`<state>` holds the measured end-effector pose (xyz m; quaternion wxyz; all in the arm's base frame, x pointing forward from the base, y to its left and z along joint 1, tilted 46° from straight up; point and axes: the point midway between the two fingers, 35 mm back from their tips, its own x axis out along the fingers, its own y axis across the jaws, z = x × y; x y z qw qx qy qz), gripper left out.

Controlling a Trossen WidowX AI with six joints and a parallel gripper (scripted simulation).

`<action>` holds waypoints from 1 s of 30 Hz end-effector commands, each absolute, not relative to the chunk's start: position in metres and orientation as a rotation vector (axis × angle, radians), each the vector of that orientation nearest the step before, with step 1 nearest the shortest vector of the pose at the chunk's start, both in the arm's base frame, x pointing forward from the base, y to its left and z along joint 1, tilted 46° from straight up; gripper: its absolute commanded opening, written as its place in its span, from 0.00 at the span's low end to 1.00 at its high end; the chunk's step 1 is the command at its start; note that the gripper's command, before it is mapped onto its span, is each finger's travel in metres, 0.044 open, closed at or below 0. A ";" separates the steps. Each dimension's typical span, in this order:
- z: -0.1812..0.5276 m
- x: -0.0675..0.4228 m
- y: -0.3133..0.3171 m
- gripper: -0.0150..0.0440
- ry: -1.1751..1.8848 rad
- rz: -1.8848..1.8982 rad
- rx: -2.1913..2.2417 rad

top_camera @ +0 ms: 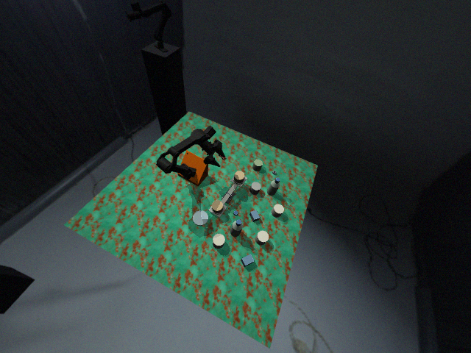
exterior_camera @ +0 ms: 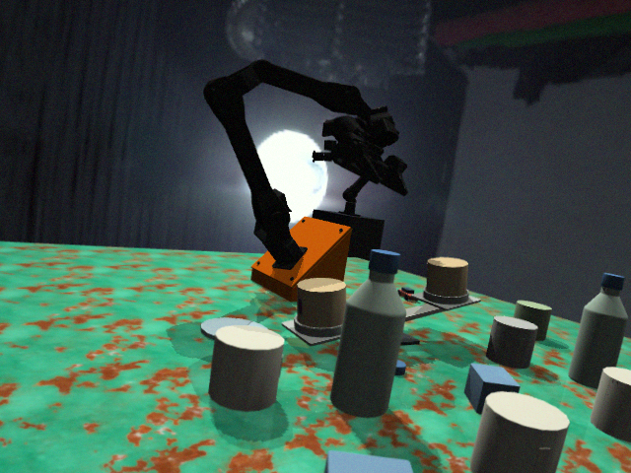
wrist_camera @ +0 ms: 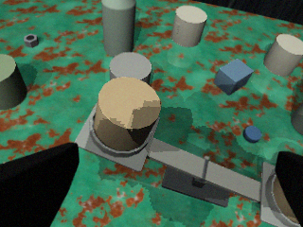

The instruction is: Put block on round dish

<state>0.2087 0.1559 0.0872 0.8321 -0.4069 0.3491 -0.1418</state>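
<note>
My gripper [top_camera: 221,162] [exterior_camera: 400,177] [wrist_camera: 177,157] is open and empty, high above the table on the arm-base side of the balance. One tan cup [top_camera: 239,176] [exterior_camera: 447,280] [wrist_camera: 127,111] stands upright on the balance end farther from the dish. The other tan cup [top_camera: 217,206] [exterior_camera: 320,307] [wrist_camera: 287,196] stands on the end beside the dish, partly behind a finger in the wrist view. The balance beam [top_camera: 229,193] [wrist_camera: 222,176] joins both ends; its tilt is hard to tell. The round pale dish [top_camera: 197,218] [exterior_camera: 229,322] bears nothing. The block is hidden from view.
A grey cylinder [top_camera: 255,187] [wrist_camera: 130,63] stands close behind the farther cup. A green cylinder [top_camera: 257,165] [wrist_camera: 7,80], two bottles [top_camera: 273,187] [top_camera: 236,229], pale cylinders [top_camera: 218,240] [top_camera: 262,237] [top_camera: 278,209], blue blocks [top_camera: 255,215] [top_camera: 248,260] and a small blue disc [wrist_camera: 252,134] stand around.
</note>
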 end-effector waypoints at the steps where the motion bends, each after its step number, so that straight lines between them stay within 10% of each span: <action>1: 0.100 0.213 0.138 1.00 0.767 -0.397 -0.770; 30: 0.126 0.253 0.060 1.00 1.222 -0.433 -1.062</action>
